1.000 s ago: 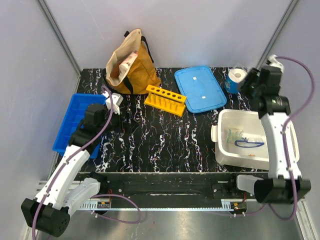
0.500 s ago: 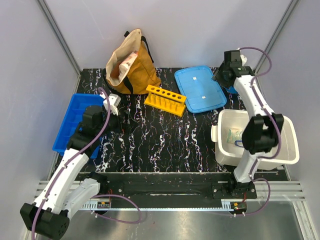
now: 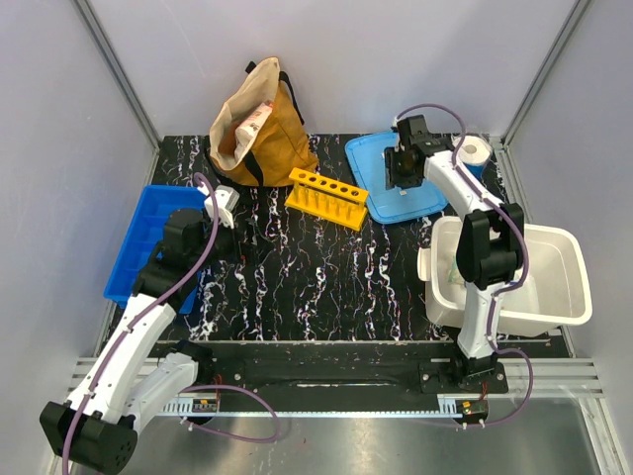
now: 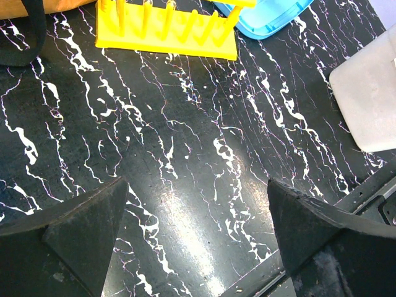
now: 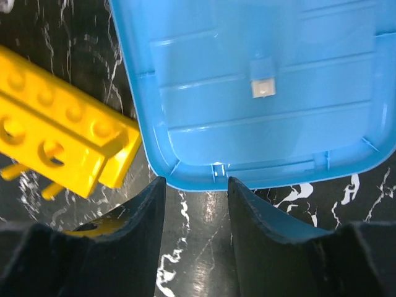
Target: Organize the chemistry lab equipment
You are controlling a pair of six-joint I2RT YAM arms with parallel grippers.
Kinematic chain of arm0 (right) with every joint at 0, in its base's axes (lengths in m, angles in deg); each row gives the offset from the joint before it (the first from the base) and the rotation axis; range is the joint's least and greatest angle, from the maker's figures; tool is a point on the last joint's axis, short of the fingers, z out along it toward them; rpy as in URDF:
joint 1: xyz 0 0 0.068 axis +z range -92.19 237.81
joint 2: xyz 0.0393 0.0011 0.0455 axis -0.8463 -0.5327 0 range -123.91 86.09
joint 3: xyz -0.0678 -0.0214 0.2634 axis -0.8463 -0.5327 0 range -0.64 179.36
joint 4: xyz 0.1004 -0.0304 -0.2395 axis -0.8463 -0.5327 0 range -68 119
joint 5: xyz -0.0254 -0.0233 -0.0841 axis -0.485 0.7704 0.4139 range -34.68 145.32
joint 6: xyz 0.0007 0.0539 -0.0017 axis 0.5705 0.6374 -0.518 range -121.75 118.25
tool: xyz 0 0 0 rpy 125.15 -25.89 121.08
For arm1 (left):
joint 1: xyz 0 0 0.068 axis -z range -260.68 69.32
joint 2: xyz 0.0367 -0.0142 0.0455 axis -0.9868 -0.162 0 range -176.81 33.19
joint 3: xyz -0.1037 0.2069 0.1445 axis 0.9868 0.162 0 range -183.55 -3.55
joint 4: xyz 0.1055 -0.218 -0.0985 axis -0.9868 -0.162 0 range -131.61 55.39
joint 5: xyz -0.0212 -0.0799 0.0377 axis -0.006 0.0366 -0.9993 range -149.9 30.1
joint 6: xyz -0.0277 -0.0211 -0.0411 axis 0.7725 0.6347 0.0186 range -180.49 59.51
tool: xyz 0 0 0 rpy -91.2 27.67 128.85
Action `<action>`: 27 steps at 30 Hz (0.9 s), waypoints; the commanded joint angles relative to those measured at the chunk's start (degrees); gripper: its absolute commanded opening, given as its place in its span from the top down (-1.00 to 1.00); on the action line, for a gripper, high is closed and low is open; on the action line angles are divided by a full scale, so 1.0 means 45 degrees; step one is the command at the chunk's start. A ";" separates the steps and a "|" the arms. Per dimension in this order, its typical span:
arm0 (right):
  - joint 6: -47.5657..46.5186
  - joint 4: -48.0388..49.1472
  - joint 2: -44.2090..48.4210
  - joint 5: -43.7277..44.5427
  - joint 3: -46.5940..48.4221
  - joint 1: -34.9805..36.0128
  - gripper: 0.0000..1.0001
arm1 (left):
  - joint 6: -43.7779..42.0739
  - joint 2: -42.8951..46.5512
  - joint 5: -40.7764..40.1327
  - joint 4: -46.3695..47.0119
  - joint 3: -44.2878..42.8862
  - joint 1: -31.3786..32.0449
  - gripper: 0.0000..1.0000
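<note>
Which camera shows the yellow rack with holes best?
The top external view: the whole yellow rack lies uncovered, its row of holes visible. The left wrist view crops the rack at the frame's top edge; the right wrist view shows only one end.

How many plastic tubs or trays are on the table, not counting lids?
2: a blue tray at the left edge, and a white tub at the near right, partly hidden by the right arm.

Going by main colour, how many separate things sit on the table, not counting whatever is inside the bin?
Blue: 2 (tray, lid)
Yellow: 1 (tube rack)
White: 2 (bin, paper roll)
Tan: 1 (bag)
Total: 6
</note>
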 commanded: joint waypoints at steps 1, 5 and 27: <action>-0.2993 0.0489 0.0485 -0.1853 -0.0981 -0.0063 -0.01 | 0.0001 0.0201 -0.0054 0.0535 -0.0046 0.0047 -0.98; -0.4633 0.1698 0.1207 -0.3744 -0.2698 -0.0063 -0.08 | 0.0001 0.0201 -0.0015 0.0535 -0.0046 0.0047 -0.98; -1.1667 0.6096 0.2772 -0.6797 -0.7137 -0.0063 -0.18 | -0.0019 0.0240 0.0044 0.0574 -0.0046 0.0047 -0.98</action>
